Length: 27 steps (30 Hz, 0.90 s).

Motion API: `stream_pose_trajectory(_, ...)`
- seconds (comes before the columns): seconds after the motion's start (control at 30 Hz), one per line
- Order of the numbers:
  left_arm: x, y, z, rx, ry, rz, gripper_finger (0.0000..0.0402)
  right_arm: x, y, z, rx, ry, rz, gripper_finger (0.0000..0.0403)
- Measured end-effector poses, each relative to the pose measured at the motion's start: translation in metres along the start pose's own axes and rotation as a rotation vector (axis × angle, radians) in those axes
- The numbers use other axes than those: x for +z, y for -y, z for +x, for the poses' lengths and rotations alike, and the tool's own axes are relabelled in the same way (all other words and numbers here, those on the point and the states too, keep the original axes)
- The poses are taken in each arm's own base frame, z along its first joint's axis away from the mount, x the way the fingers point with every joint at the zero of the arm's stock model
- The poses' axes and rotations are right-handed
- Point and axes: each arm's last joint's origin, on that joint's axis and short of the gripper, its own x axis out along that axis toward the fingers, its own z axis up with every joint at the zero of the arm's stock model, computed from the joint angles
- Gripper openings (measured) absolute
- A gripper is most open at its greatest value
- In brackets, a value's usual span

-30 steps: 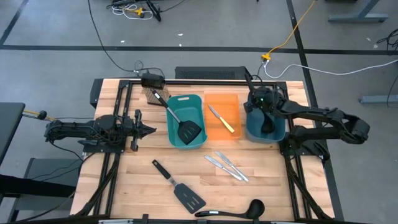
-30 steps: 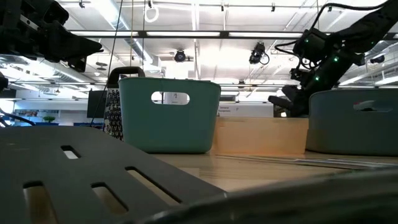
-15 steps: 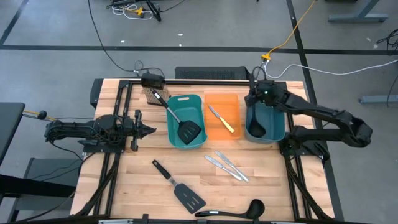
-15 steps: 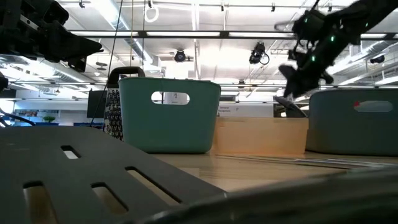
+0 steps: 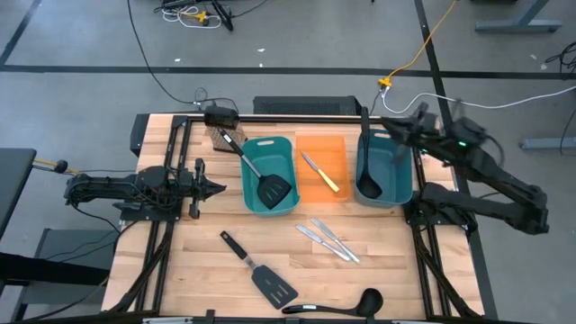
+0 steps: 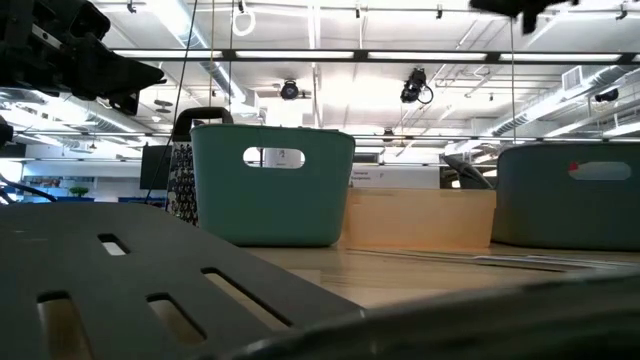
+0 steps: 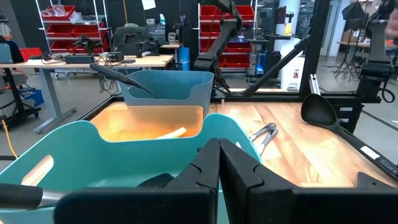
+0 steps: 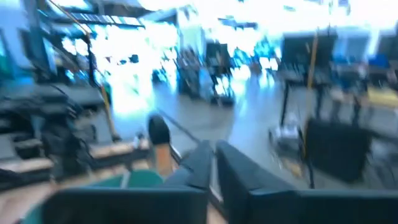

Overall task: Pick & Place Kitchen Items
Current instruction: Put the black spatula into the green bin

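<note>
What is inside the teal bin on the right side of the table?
A black ladle lies in the right teal bin, bowl toward the front and handle over the far rim. The bin's floor directly under the ladle is hidden.

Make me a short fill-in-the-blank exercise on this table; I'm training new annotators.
1. The yellow-handled knife lies in the ___ bin.
2. The two silver knives lie on the ___.
3. A black ladle rests in the ___ teal bin.

Missing words: orange; table; right
</note>
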Motion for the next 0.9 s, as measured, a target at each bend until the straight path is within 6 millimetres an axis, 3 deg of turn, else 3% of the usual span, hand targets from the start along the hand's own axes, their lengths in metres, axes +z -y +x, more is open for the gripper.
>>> stream_pose_trajectory(0.17, 0.000, 0.000, 0.000, 0.000, -0.001, -0.001, 0.0009, 0.003, -0.004, -0.040, 0.104, 0.110, -0.032, 0.0023)
stream_pose_trajectory(0.37, 0.000, 0.000, 0.000, 0.000, -0.001, 0.000, 0.0009, -0.027, -0.006, -0.065, 0.092, 0.125, -0.021, 0.0006)
stream_pose_trajectory(0.63, 0.000, -0.002, 0.000, 0.053, 0.001, -0.009, 0.0009, -0.083, -0.010, -0.060, 0.159, 0.146, 0.047, 0.0005)
stream_pose_trajectory(0.9, 0.001, -0.002, 0.000, 0.077, 0.008, -0.009, 0.0009, -0.123, -0.018, -0.041, 0.407, 0.205, 0.158, 0.0006)
